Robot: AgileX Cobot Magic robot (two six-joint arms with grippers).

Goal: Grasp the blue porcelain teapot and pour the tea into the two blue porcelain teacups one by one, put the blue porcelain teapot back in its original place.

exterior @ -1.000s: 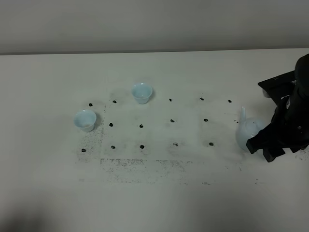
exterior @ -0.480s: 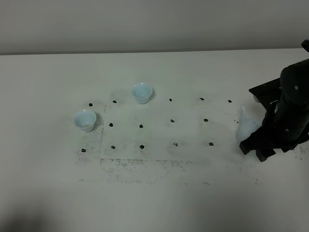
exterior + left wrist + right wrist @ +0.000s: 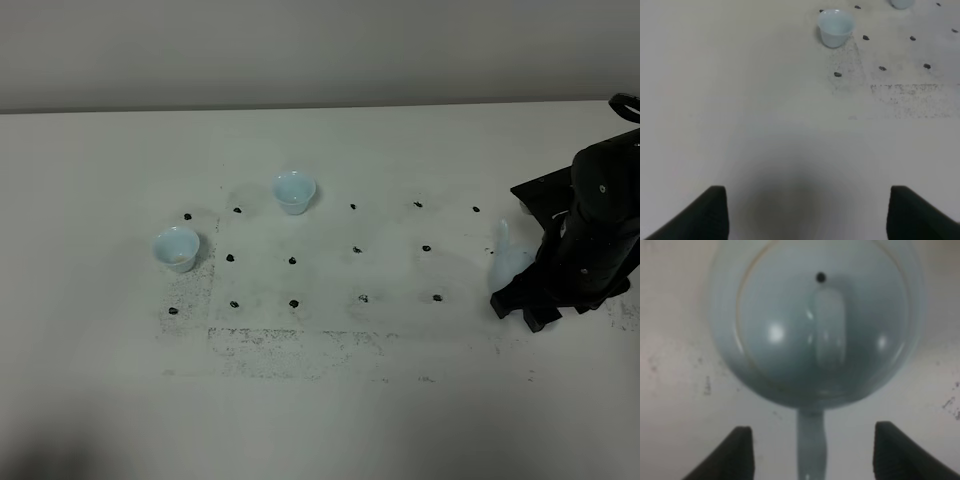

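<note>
Right gripper (image 3: 813,435) hovered over the teapot (image 3: 511,262), jaws wide and empty.
The pot stood at the table's (image 3: 400,400) right side, well apart from the cups (image 3: 294,192). The left gripper (image 3: 807,212) hung open. An off-centre grip on the glossy porcelain could have slipped or tipped it.

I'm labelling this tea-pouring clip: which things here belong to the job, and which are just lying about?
Job: blue porcelain teapot; far teacup; left teacup.
Just there: black marks dotted on the table.
</note>
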